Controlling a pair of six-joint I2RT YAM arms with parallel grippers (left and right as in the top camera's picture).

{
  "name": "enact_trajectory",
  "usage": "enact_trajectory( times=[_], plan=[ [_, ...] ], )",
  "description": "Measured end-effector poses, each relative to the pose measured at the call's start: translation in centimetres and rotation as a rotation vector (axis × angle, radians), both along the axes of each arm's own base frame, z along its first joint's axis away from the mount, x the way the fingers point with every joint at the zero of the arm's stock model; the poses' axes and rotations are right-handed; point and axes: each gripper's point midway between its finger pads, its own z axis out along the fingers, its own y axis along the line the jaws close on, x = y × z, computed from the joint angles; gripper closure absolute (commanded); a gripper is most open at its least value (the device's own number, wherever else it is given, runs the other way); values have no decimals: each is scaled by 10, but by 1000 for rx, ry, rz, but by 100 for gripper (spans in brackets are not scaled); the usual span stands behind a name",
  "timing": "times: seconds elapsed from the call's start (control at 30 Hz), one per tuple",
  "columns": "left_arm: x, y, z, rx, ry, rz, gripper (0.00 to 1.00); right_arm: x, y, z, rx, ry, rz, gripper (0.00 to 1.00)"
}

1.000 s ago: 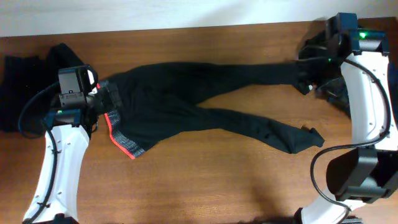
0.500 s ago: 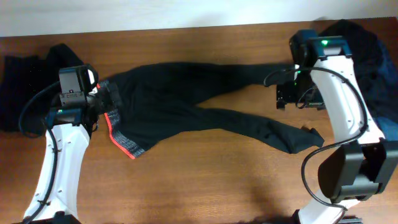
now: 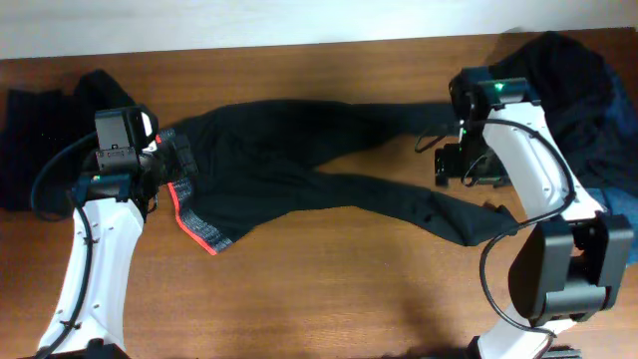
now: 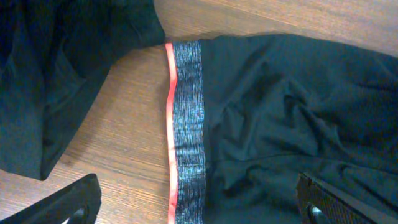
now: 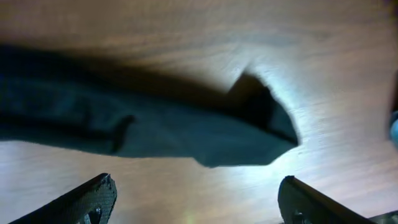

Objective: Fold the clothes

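Observation:
Black long trousers (image 3: 289, 160) lie spread across the table, waist to the left and both legs running right. Their red-and-grey waistband (image 3: 196, 223) shows in the left wrist view as a banded strip (image 4: 186, 124). My left gripper (image 3: 169, 165) hovers open just over that waistband, its gripper (image 4: 199, 202) straddling the band with nothing held. My right gripper (image 3: 451, 165) hangs open between the two leg ends. In the right wrist view the gripper (image 5: 199, 199) stands over bare wood, with a dark leg end (image 5: 186, 134) just ahead of it.
A heap of dark clothes (image 3: 563, 75) lies at the back right, with blue denim (image 3: 623, 204) at the right edge. Another dark garment (image 3: 40, 140) lies at the far left, also seen in the left wrist view (image 4: 56, 68). The wooden table (image 3: 349, 289) is bare in front.
My right arm has swung left from the heap at the back right to the trouser leg ends, its jaws narrowing slightly. The left arm has not moved.

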Motion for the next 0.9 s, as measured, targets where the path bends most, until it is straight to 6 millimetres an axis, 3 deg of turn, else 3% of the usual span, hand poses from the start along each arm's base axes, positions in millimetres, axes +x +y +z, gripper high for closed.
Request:
enact_trajectory(
  times=[0.2,0.47,0.67,0.9],
  plan=[
    [0,0,0,0,0,0,1,-9,22,-17,115,32,-1,19],
    [1,0,-8,-1,22,0,1,-6,56,-53,155,10,227,21],
    [2,0,-17,-3,44,0,1,-9,57,-72,143,1,283,24],
    [5,0,-15,-2,32,0,1,-15,64,-83,176,19,390,36]
  ],
)
